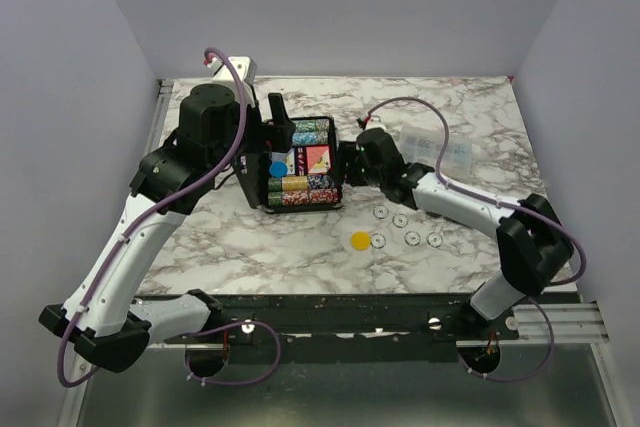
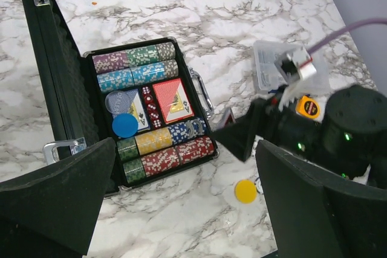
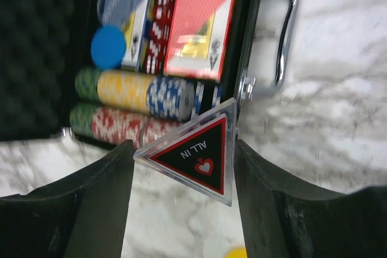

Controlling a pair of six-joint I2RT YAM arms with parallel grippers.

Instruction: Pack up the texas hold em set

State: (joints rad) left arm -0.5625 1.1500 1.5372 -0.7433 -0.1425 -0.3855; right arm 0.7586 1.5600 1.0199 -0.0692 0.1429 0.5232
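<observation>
right gripper (image 3: 181,146): my fingers are partly closed and pinch a flat, clear-rimmed plastic red triangle (image 3: 195,155) with a black centre, marked "all in"; one corner presses against each finger.
red triangle: it sits tilted between my fingers, just off the near handle-side corner of the case. i cannot tell whether it touches the case.
left gripper (image 2: 185,144): my fingers are spread as wide as they go. i hold nothing and touch nothing, hanging above the open case.
black case (image 2: 60,77): the flat rectangular hinged box lies open on the white marble-patterned table (image 1: 250,247). its foam-lined lid stands up on my left arm's side, and its curved metal handle (image 3: 285,28) is on the side facing my right gripper.
inside the case: multicoloured poker chip rows (image 2: 136,67) fill the far and near ends. between them lie red-backed cards (image 2: 172,99), a column of red dice (image 2: 150,106) and a round blue disc (image 2: 124,125).
out on the table: a round yellow disc (image 1: 359,241) lies near the case, close to a loose cluster of five small white buttons (image 1: 400,219).
far right of the table: a clear plastic compartment box (image 1: 437,150), with a small yellow tape measure (image 2: 308,108) just beside it.
</observation>
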